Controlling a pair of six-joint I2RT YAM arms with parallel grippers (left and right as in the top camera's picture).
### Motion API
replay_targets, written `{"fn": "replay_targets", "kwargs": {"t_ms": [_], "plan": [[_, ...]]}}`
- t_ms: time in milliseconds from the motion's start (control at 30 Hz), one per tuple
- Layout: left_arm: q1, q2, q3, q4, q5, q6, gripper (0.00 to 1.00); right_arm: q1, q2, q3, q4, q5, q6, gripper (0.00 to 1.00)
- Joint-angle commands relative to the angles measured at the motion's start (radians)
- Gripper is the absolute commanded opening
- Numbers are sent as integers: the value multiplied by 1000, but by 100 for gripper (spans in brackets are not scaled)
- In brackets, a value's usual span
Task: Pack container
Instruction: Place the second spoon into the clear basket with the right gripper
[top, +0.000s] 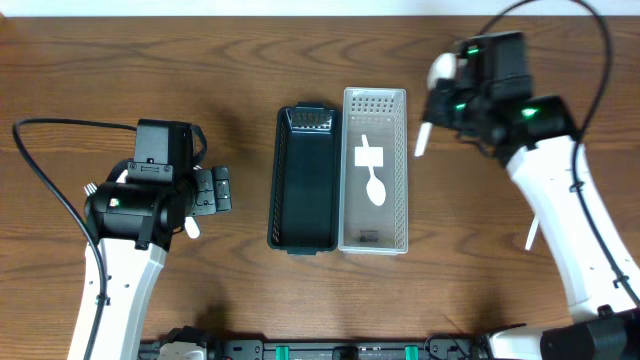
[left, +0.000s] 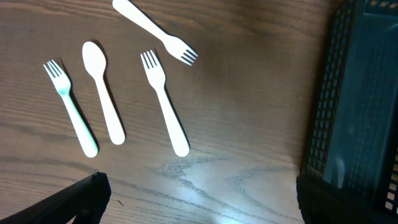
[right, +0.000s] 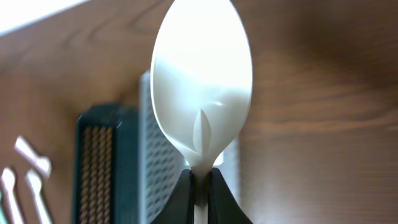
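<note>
The white spoon (right: 202, 81) filled the right wrist view, bowl upward. Its thin neck was pinched between the clenched fingertips of the right tool (right: 200, 183), which grasped only that handle. Beneath everything ran the brown worktop (top: 240, 60). In the overhead view two long bins stood touching side by side at its centre. One was the pale perforated tray (top: 402, 200), by my reading the container being packed, and the dark bin (top: 303, 190) lay against its 9 o'clock side. The right tool hovered just off the tray's 2 o'clock corner, with the held spoon outside the tray wall rather than over it. The left tool (left: 199, 193) sat well apart at 9 o'clock of the dark bin, released, fingers wide and holding nothing. Below it the loose forks (left: 165, 106) and a loose spoon (left: 102, 93) lay near one another on the bare wood. A packed spoon (top: 375, 187) already lay in the tray, with another white piece at its 12 o'clock too small to name. The main risk seemed to be the grip: held by a slim, smooth handle alone, the spoon could pivot or slide out during the carry. Letting go before it crossed the wall, or from high up, could drop it on the worktop or bounce it into the dark bin. Forks lying so close could also be nudged when one was picked.
</note>
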Motion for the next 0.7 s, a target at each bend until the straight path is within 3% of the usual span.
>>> {"fn": "replay_targets", "kwargs": {"t_ms": [0, 233, 500, 600, 667], "plan": [[5, 5, 18, -4, 3, 9, 98, 84, 66, -21, -11, 27, 56, 2], [5, 5, 18, -4, 3, 9, 98, 217, 267, -48, -19, 60, 55, 4], [5, 5, 18, -4, 3, 9, 98, 250, 429, -48, -17, 60, 54, 6], [5, 5, 18, -4, 3, 9, 98, 233, 405, -38, -6, 60, 27, 36], [5, 5, 18, -4, 3, 9, 98, 214, 376, -15, -9, 60, -2, 43]]}}
